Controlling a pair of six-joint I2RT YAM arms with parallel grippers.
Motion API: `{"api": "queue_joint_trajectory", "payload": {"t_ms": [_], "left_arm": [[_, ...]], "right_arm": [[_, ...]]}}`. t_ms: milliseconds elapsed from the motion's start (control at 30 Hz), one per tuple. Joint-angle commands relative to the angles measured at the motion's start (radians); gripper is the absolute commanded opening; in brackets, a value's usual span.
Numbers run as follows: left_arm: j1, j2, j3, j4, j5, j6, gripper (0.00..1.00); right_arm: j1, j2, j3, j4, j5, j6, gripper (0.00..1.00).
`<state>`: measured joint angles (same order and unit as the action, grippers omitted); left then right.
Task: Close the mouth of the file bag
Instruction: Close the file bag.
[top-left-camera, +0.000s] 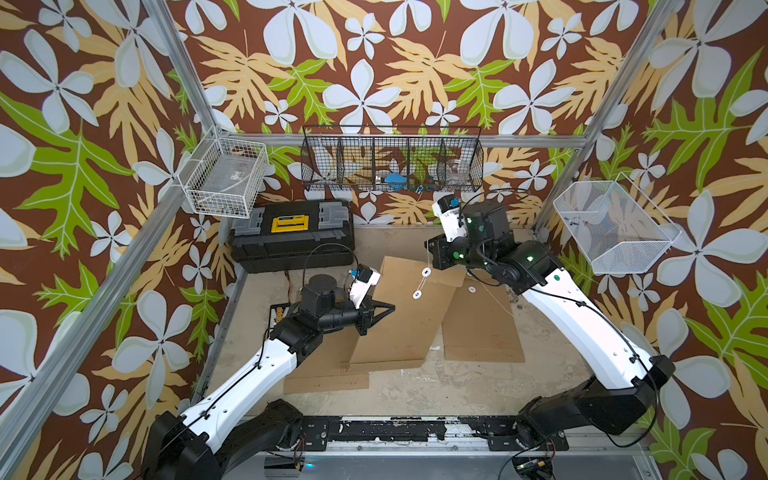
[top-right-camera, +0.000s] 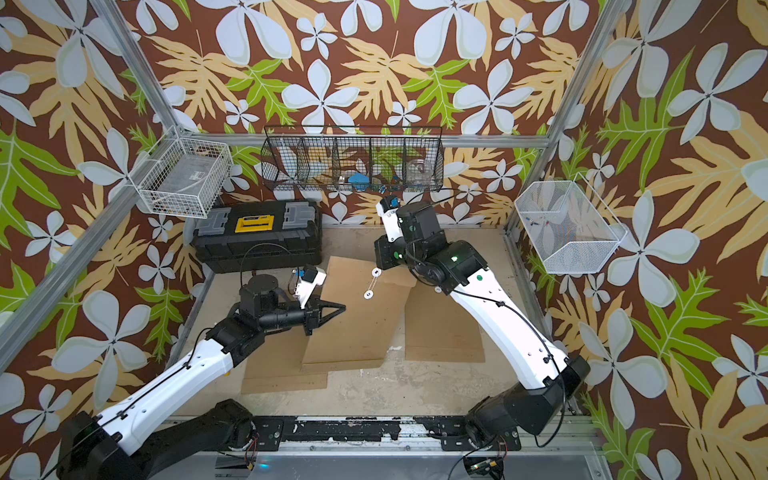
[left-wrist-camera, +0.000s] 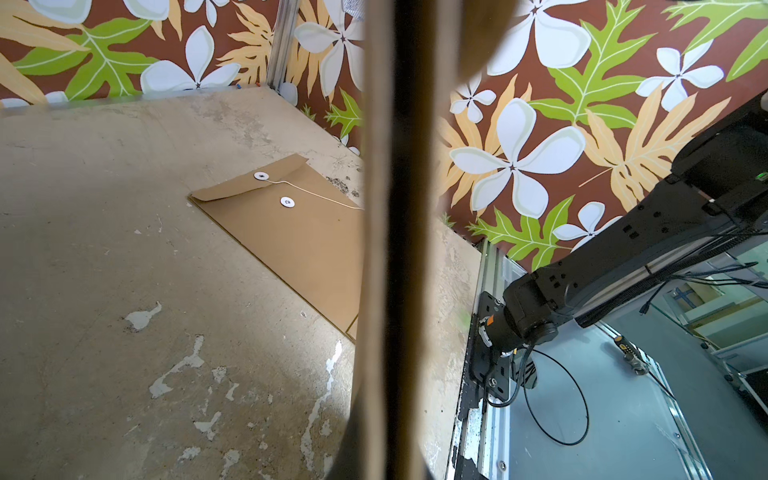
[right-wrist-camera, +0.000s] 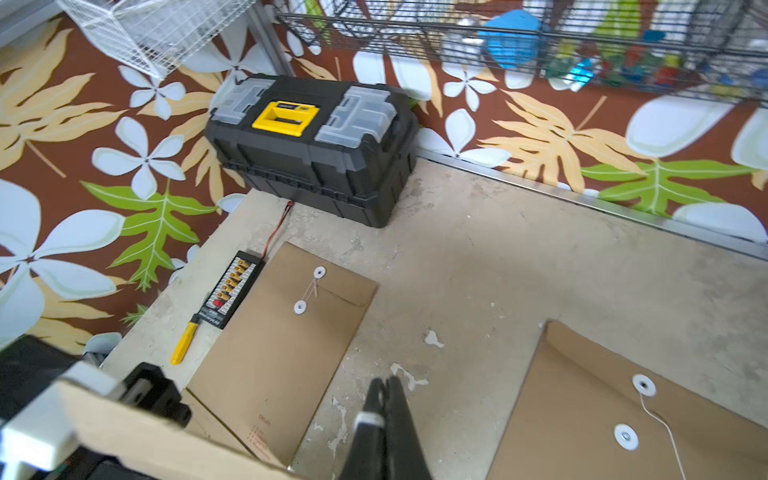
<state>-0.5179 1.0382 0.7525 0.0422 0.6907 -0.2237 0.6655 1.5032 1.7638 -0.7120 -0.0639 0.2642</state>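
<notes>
Entries run from the near edge to the far wall.

1. Flat brown kraft-paper file bag (right-wrist-camera: 282, 353) under the left arm. Its cord looks wound between its two discs, so it is judged finished and set aside.

2. Left gripper (top-left-camera: 388, 308). The jaws are clamped on the left long edge of the raised brown kraft-paper file bag (top-left-camera: 407, 324), the task piece. The bag is in the air mid-table above the worn beige tabletop (top-left-camera: 436, 386), between the two flat bags. It is held tilted, apparently so the cord can pass around the discs. The left wrist view shows it only as a blurred brown edge.

3. Flat brown kraft-paper file bag on the right side (top-left-camera: 482, 328). Its cord trails loose, so it is judged untied.

4. Right gripper (right-wrist-camera: 385, 382). The jaws are pressed together with the thin white string (top-left-camera: 421, 284) crossing one finger. In both top views the string rises to it, judged pinched and kept taut for winding.

5. Black plastic toolbox with a yellow handle (top-left-camera: 291, 237), against the far wall and not involved.

Task piece, appearance: plain matt brown with a creased flap folded over. One white round flap disc (top-left-camera: 426, 272) and one white round body disc (top-left-camera: 417, 295), with string running between them. The number of turns cannot be told, and the tie is judged unfinished
</notes>
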Motion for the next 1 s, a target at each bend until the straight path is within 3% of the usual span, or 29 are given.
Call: {"api": "queue_joint_trajectory", "payload": {"t_ms": [0,200,300,667,967], "left_arm": [[0.001,0.005,0.000,0.036,-0.009,-0.051,0.00],[0.001,0.018,-0.008,0.081,-0.001,-0.101,0.00],[0.001,0.011,-0.011,0.086,0.001,-0.102,0.00],[0.000,-0.019,-0.029,0.083,0.008,-0.095,0.00],[0.001,-0.036,-0.025,0.076,0.006,-0.106,0.00]], "right_arm": [[0.050,0.016,0.027,-0.027,0.130,-0.019,0.00],[0.152,0.039,0.029,-0.041,0.241,-0.023,0.00],[0.152,0.029,0.009,-0.041,0.265,-0.030,0.00],[-0.048,-0.054,-0.059,-0.036,0.214,-0.060,0.00],[-0.103,-0.053,-0.076,0.003,0.241,-0.080,0.00]]}}
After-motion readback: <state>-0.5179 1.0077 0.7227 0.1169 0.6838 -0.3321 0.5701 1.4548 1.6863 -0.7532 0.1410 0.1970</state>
